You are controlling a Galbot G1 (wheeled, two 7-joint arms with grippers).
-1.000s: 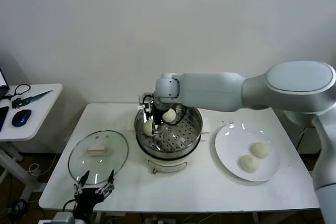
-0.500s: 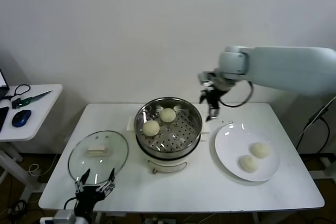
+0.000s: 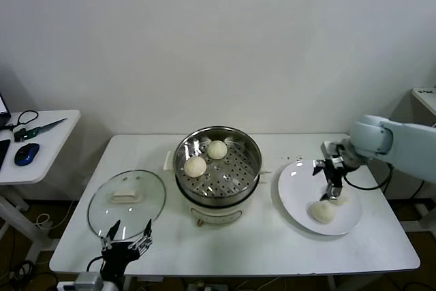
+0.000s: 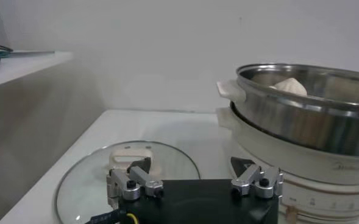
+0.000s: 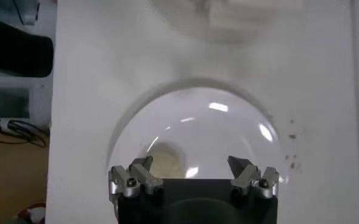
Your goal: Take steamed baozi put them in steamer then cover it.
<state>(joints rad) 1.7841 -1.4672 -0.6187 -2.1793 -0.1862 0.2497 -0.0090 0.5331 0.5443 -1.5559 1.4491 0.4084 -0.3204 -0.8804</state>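
R end effector left the steamer, swung up & across to the plate, now empty & spread above the buns there. 2 baozi stayed in the tray.

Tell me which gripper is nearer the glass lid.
Left. The left gripper hovers open at the near edge of the glass lid. The right gripper is far across the table, open over the white plate, beyond the steamer.

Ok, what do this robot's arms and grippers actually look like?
The right arm is smooth pale grey-white with rounded joint housings and a black cable looping at the wrist. Both the right gripper and left gripper have black bodies with silver metal fingers tipped dark, fastened by black screws.
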